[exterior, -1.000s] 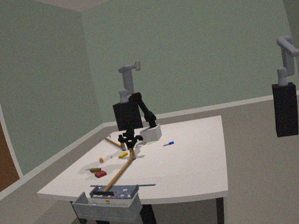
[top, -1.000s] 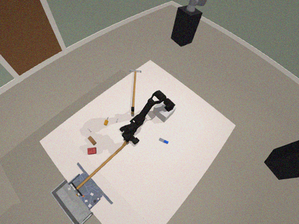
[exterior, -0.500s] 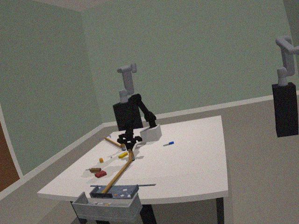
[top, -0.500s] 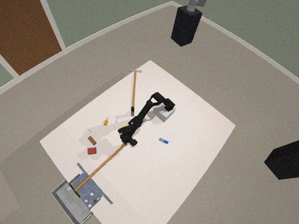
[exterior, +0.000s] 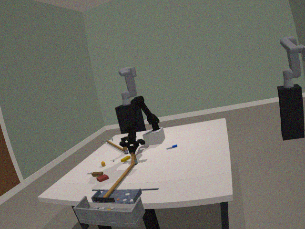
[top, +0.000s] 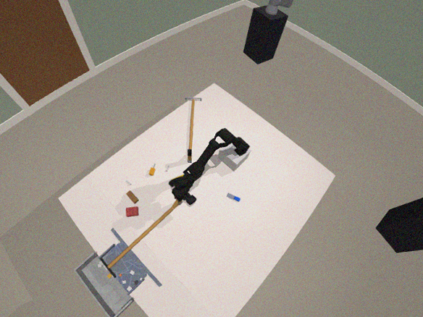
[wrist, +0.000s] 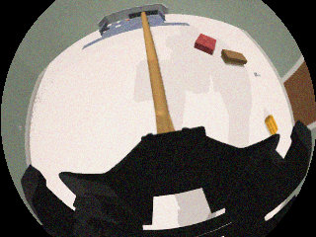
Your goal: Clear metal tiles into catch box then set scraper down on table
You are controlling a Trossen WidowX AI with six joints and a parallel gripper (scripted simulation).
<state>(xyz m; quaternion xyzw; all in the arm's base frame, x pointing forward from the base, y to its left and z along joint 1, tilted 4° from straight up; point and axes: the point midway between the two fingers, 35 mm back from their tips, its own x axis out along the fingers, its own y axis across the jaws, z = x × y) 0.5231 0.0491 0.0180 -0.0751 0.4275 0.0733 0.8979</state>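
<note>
My gripper (top: pixel 179 200) (exterior: pixel 133 151) is shut on the grip end of the long scraper (top: pixel 150 229) (exterior: pixel 123 176) (wrist: pixel 153 64), above the table. Its wooden handle slopes down to a dark blade at the far edge of the blue-grey steel plate (top: pixel 120 252) (exterior: pixel 135 192), toward one side. Several tiles lie on the plate to the other side of the blade, among them a white tile (top: pixel 132 272) (exterior: pixel 127 194) and an orange tile (top: pixel 120 275) (exterior: pixel 117 199). The grey catch box (top: pixel 108 290) (exterior: pixel 106 218) adjoins the far edge; white tiles and a yellow tile (top: pixel 109 275) (exterior: pixel 108 209) show in it.
A second wooden-handled tool (top: pixel 191 125) (exterior: pixel 115 145) lies behind. A red block (top: pixel 131 211) (exterior: pixel 102 178) (wrist: pixel 205 43), brown-handled tool (top: pixel 132 196) (exterior: pixel 97 173) (wrist: pixel 233 56) and orange piece (top: pixel 152 171) (exterior: pixel 103 163) (wrist: pixel 271 124) lie beside the handle. A yellow block (exterior: pixel 125 158) is near my gripper; a blue-ended piece (top: pixel 236 198) (exterior: pixel 174 146) lies opposite.
</note>
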